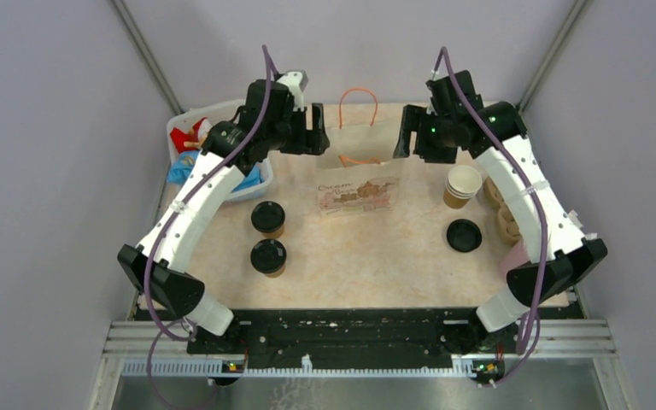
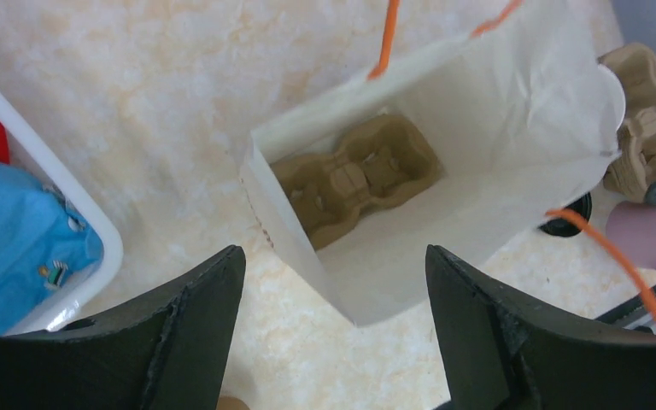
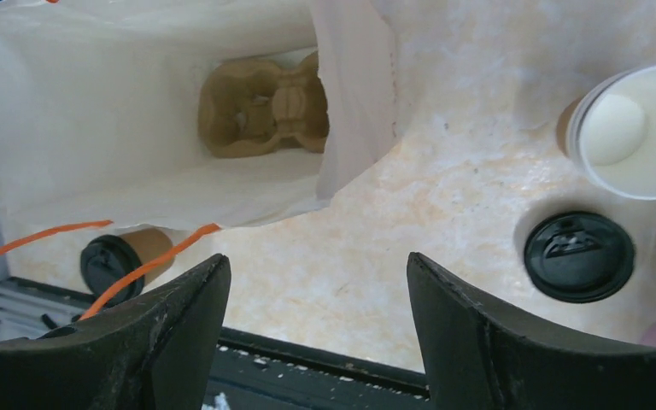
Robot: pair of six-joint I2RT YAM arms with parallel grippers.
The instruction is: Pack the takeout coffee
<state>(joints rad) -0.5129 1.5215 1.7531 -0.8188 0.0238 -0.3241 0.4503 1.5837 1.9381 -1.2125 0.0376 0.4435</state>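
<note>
Both pairs of black fingers gape wide with nothing between them, the left gripper and right gripper hanging at either end of an open paper bag with orange cord handles. A brown moulded-pulp cup tray lies at the bottom of the bag. A brown paper cup with a round black lid and a second lidded cup stand together near the left arm, well apart from the bag; an open white-rimmed paper cup and a loose black lid sit by the right arm.
</note>
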